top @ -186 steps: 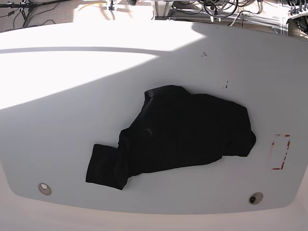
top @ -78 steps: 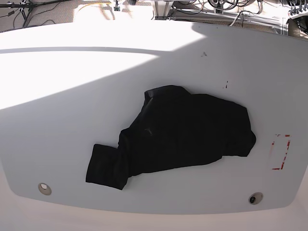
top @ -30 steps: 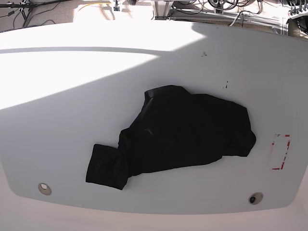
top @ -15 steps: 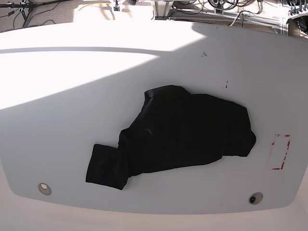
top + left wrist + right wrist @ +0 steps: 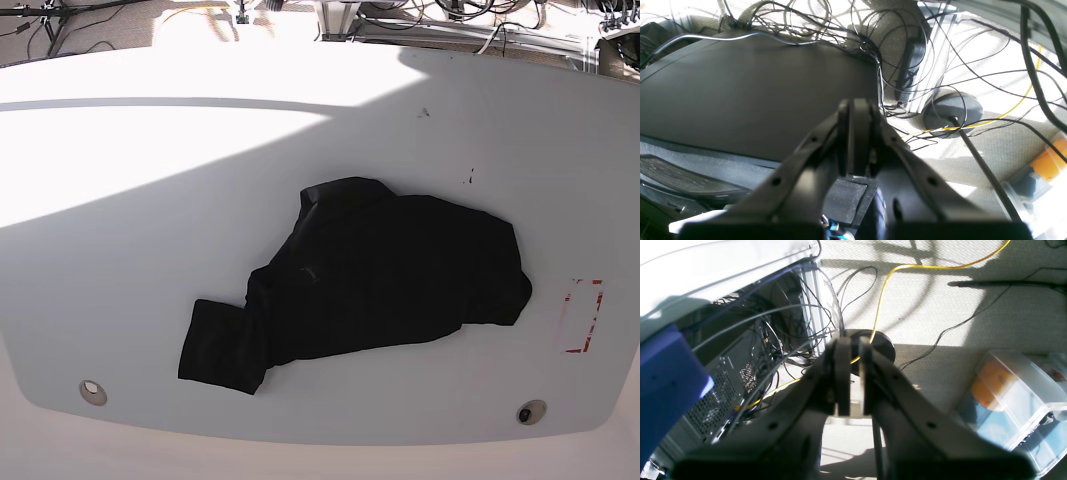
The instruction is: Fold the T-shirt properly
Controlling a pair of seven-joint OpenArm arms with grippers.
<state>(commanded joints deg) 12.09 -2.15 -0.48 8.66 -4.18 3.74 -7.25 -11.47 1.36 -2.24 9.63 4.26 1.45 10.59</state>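
The T-shirt [image 5: 370, 285] lies crumpled on the white desk [image 5: 130, 250], a little right of the middle in the base view; one bunched end trails toward the near left, the wider part spreads to the right, and a folded edge shows at its far left corner; nothing touches it, and neither arm appears in that view. A red-outlined rectangle [image 5: 583, 316] is marked on the desk near the right edge, apart from the shirt; two round fittings sit in the near edge, one at the left [image 5: 92, 391] and one at the right [image 5: 530, 412]; a band of sunlight crosses the far left of the desk while the shirt lies in the shaded part.

The left gripper [image 5: 857, 115] is seen in its wrist view with the jaws closed together, holding nothing; beyond it are a dark flat surface [image 5: 750, 93], a tangle of black cables [image 5: 826, 23], a round black base [image 5: 952, 113] on the carpet and a yellow cable [image 5: 1017, 105].

The right gripper [image 5: 850, 346] has its jaws nearly together with a thin slit between them, nothing in the slit; past it are a yellow cable [image 5: 887, 286] on pale carpet, a computer case [image 5: 723, 383] with cables at the left, a blue block [image 5: 666, 380] at the near left and a clear plastic box [image 5: 1013, 400] at the right.
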